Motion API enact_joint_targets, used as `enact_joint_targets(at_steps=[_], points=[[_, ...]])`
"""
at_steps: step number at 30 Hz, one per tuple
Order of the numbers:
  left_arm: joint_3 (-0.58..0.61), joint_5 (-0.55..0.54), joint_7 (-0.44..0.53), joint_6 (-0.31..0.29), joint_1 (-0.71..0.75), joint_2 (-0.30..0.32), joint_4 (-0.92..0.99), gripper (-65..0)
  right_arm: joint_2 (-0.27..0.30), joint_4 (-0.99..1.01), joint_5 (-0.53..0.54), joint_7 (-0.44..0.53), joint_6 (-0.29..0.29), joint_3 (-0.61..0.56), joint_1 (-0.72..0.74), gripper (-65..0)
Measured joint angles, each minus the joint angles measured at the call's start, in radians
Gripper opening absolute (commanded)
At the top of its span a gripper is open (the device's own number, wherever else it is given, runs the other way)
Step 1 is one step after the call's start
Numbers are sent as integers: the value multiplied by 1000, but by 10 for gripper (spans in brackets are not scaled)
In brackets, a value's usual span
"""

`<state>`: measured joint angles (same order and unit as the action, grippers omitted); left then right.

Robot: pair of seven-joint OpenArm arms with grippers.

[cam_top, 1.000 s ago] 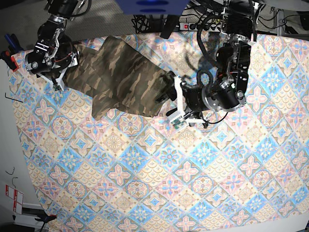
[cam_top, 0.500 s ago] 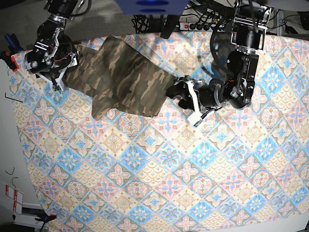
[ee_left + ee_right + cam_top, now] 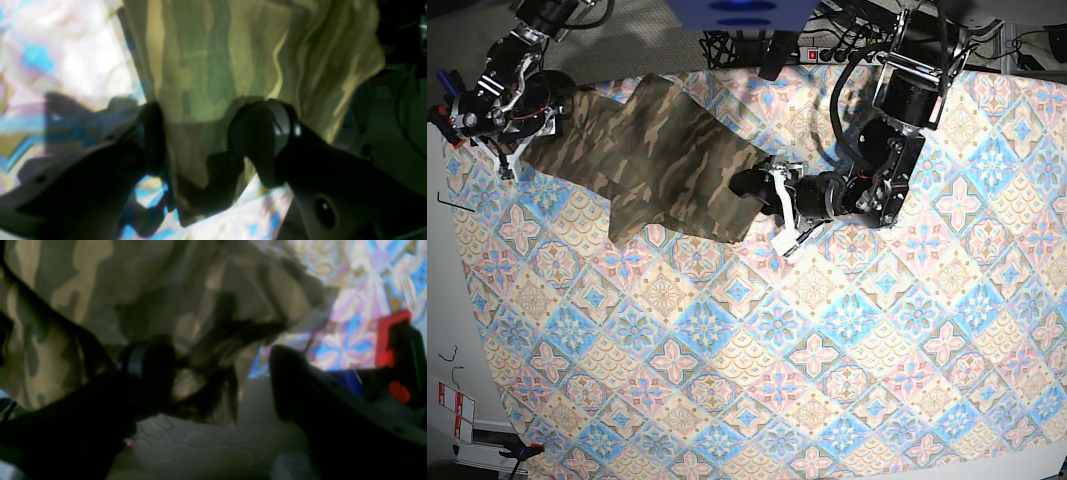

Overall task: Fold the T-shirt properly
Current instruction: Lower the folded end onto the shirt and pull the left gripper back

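The camouflage T-shirt (image 3: 667, 155) lies partly folded at the back left of the tile-patterned tablecloth (image 3: 827, 350). My left gripper (image 3: 755, 186) is at the shirt's right corner. In the left wrist view the left gripper (image 3: 200, 143) is open, with the shirt (image 3: 217, 66) lying between its jaws. My right gripper (image 3: 515, 158) is at the shirt's left end, by the table's left edge. In the right wrist view the right gripper (image 3: 223, 380) has its jaws wide apart, and bunched shirt fabric (image 3: 186, 306) rests against one finger (image 3: 150, 370).
A red and blue clamp (image 3: 442, 112) sits at the table's back left corner and also shows in the right wrist view (image 3: 390, 336). A power strip and cables (image 3: 827, 52) lie behind the table's back edge. The tablecloth covers the table.
My left gripper swung left and down to the shirt's right corner. My right gripper moved left and up, and the shirt's left end stretched left with it. The whole shirt shifted slightly left.
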<state>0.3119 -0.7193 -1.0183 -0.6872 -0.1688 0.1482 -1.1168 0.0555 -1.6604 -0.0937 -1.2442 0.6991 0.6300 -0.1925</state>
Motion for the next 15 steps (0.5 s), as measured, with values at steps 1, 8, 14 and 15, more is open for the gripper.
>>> enact_joint_targets(at_steps=[1,8,14,15], points=[[0,2,-2,1,0,-8,1,-290,0,0,0,0,0,4,-1,-182],[-2,156,29,-2,-69,-114,68,-369,0,0,7,3,0,5,-29,-182],[-3,237,243,-29,-220,-230,508,-594,-3,0,4,75,0,8,-60,-182],[-3,243,273,-39,-245,-239,565,-591,-4,0,2,73,0,10,-63,-182]])
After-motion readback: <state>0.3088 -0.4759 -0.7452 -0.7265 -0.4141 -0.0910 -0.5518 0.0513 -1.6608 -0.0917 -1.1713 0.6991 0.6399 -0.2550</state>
